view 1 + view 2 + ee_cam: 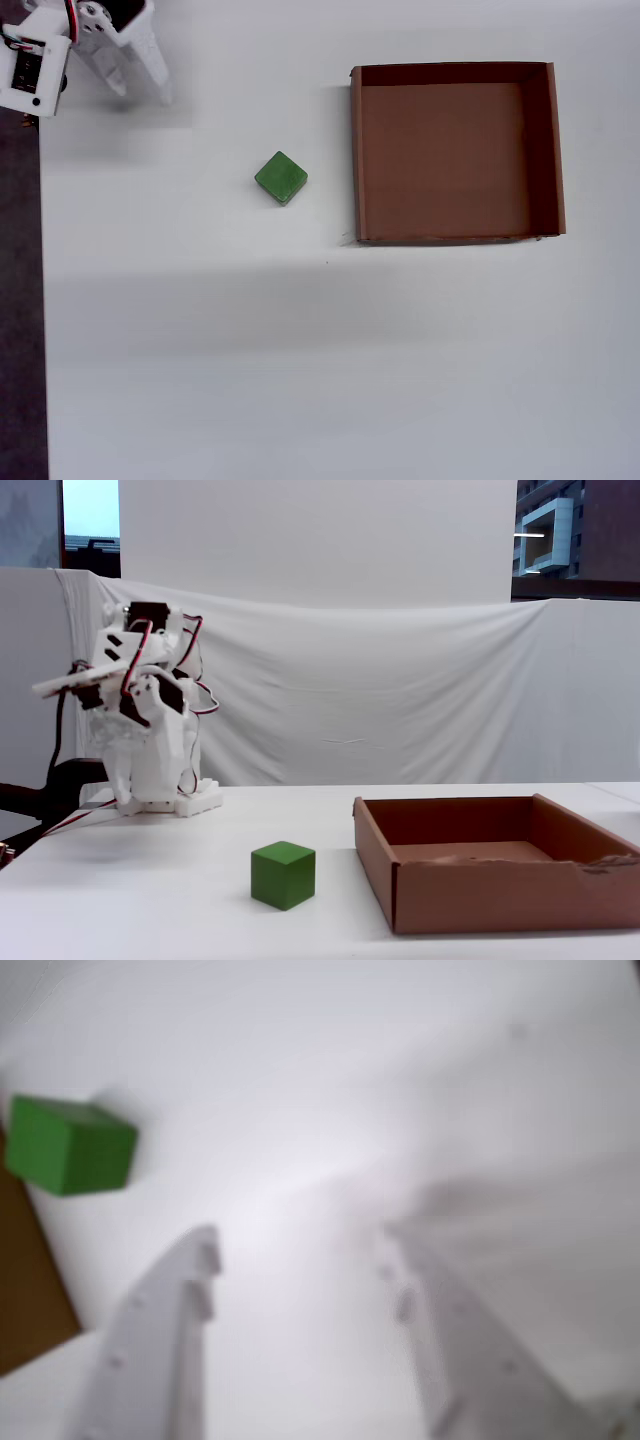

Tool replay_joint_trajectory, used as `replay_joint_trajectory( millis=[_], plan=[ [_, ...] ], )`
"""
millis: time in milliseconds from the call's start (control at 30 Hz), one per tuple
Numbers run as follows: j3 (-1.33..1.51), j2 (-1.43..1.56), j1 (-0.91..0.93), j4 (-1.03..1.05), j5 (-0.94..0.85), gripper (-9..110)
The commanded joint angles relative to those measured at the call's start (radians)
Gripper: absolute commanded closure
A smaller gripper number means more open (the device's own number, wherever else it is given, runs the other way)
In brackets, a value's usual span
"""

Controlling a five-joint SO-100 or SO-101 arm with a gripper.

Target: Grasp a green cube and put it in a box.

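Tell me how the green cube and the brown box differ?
The cube is bright green; the box is brown cardboard. The cube is small and solid, while the box is far larger, shallow, open on top and empty. In the overhead view the cube sits turned cornerwise, the box squarely. Both rest on the white table, apart from each other.

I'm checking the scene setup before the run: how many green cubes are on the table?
1. The green cube sits on the white table, just left of the box in the overhead view, apart from it. The box looks empty, so nothing seems hidden.
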Motion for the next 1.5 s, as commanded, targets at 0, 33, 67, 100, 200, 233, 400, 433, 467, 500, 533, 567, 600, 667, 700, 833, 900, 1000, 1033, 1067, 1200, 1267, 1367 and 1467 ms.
replay_joint_trajectory(
  millis=[0,33,67,100,200,233,400,433,467,500,533,567,600,667,700,833,900,1000,1033,1067,1200,1267,1367,1467],
  plan=[
    [-0.126,-0.103,-0.029,-0.044,0.003,80],
    [-0.150,-0.146,-0.035,-0.069,0.003,80],
    [-0.178,-0.195,-0.041,-0.095,0.011,80],
    [-0.206,-0.244,-0.046,-0.126,0.038,80],
    [-0.305,-0.405,-0.048,-0.196,0.129,80],
    [-0.341,-0.457,-0.048,-0.209,0.153,80],
    [-0.485,-0.695,-0.095,-0.222,0.183,80],
    [-0.508,-0.733,-0.106,-0.227,0.186,80],
    [-0.526,-0.770,-0.115,-0.235,0.192,80],
    [-0.543,-0.807,-0.123,-0.242,0.198,80],
    [-0.560,-0.845,-0.132,-0.249,0.207,80],
    [-0.578,-0.884,-0.140,-0.252,0.213,80],
    [-0.597,-0.920,-0.147,-0.252,0.219,80],
    [-0.630,-0.985,-0.164,-0.258,0.229,80],
    [-0.644,-1.011,-0.173,-0.265,0.235,80],
    [-0.678,-1.077,-0.207,-0.301,0.270,80],
    [-0.699,-1.106,-0.216,-0.311,0.295,80],
    [-0.741,-1.146,-0.227,-0.313,0.333,80],
    [-0.750,-1.158,-0.229,-0.313,0.344,79],
    [-0.759,-1.169,-0.232,-0.313,0.353,79],
    [-0.787,-1.230,-0.258,-0.308,0.364,79],
    [-0.804,-1.267,-0.268,-0.308,0.368,79],
    [-0.853,-1.330,-0.284,-0.291,0.376,79],
    [-0.919,-1.394,-0.296,-0.264,0.383,79]
  ],
)
